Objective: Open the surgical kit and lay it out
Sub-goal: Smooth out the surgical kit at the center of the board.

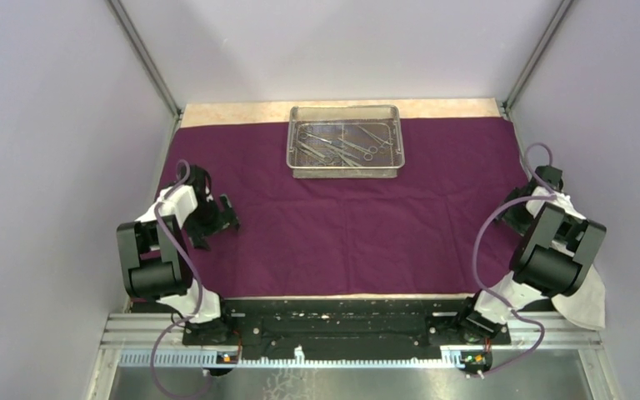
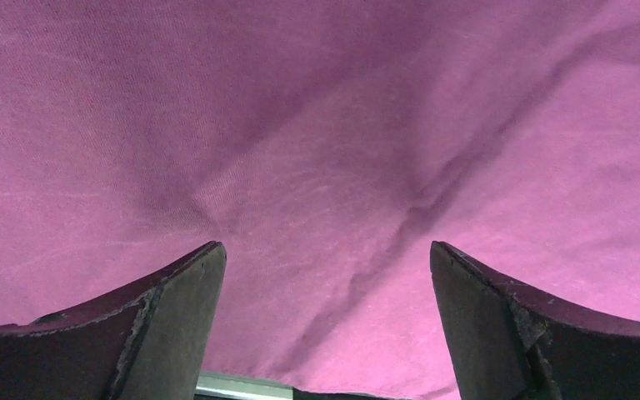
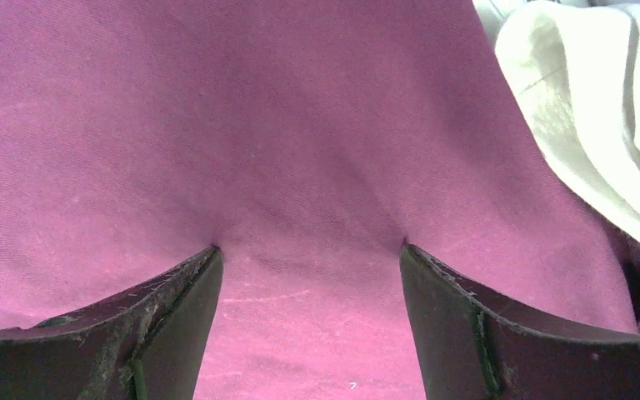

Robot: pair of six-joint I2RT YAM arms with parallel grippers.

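Left wrist view: the two dark left fingers [image 2: 175,325] are held wide apart with nothing gripped between them. Past them only the large dark purple cloth wrap [image 2: 317,125] is seen, lightly creased, and whether the tips touch it cannot be told. In the right wrist view the right fingers [image 3: 175,325] are likewise spread and clamped on nothing. Both tips are pressed onto the purple cloth, which is dimpled around each tip. To the right of them, a crumpled white cloth [image 3: 583,108] is seen at the margin of the purple cloth.

In the top external view, the purple cloth is spread open over most of the desk [image 1: 233,112], of which a pale strip is left bare along the far edge. The left fingers are placed over the cloth's left part and the right fingers at its right edge, well apart from each other. A rectangular silver wire-mesh tray [image 1: 343,172] is stood on the cloth at the middle of its far edge, well apart from both arms. Slim steel scissor-like instruments [image 1: 337,146] are laid inside the tray, crossing one another; their number cannot be told.
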